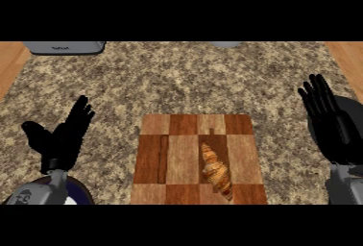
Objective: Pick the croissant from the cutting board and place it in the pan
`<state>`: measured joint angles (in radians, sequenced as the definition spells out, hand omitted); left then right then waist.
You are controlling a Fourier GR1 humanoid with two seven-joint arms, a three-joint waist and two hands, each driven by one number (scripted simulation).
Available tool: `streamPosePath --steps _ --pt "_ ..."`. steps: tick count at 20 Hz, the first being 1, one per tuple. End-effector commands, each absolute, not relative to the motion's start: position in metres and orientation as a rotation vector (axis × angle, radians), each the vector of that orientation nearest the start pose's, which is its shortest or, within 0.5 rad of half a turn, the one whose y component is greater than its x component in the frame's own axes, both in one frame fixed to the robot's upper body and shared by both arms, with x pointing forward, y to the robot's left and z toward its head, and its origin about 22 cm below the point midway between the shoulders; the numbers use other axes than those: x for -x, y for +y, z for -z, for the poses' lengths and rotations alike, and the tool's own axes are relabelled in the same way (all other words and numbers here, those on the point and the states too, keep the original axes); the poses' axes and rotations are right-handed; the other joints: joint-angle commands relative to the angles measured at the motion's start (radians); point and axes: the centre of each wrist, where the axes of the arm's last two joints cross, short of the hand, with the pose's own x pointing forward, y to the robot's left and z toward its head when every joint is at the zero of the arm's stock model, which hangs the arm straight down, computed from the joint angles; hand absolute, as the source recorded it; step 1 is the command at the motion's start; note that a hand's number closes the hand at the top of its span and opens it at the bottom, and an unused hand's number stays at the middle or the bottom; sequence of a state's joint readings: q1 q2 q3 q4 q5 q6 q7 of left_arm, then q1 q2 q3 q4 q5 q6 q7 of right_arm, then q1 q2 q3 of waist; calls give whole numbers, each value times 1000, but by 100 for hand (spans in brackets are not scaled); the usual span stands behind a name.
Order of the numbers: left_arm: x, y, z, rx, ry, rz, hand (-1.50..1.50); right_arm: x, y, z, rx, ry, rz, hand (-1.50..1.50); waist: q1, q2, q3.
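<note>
Where checkered cutting board point(177, 158) sits mid-counter point(177, 81): croissant point(215, 170), lying lengthwise on right half. Left hand point(62, 139) open, fingers straight. Right hand point(330, 122) open, over dark pan point(352, 108), at right edge.

I have one view only, from the head, looking steeply down on the speckled counter point(184, 77). It sits close: the cutting board point(191, 144) fills the lower middle, my forearms enter from the bottom edge, and a grey appliance point(64, 47) is cropped at the top.
</note>
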<state>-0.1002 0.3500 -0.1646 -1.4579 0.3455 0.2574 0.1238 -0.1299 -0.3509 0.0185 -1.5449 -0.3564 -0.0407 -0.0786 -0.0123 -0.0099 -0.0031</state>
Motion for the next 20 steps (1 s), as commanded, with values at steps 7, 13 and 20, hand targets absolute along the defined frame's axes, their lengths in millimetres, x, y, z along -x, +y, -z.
streamPosePath --steps 7,13,20 --pt "-284 262 -47 -83 -1529 -9 0 -307 -224 -116 -352 -1827 -784 150 56 13 1" --pt "-279 271 -66 -89 -1527 -43 0 -288 -304 -67 -268 -1928 -867 -150 19 11 5" --pt "-278 273 -64 -102 -1515 -31 0 -304 -309 -102 -114 -2005 -1174 -150 19 9 3"
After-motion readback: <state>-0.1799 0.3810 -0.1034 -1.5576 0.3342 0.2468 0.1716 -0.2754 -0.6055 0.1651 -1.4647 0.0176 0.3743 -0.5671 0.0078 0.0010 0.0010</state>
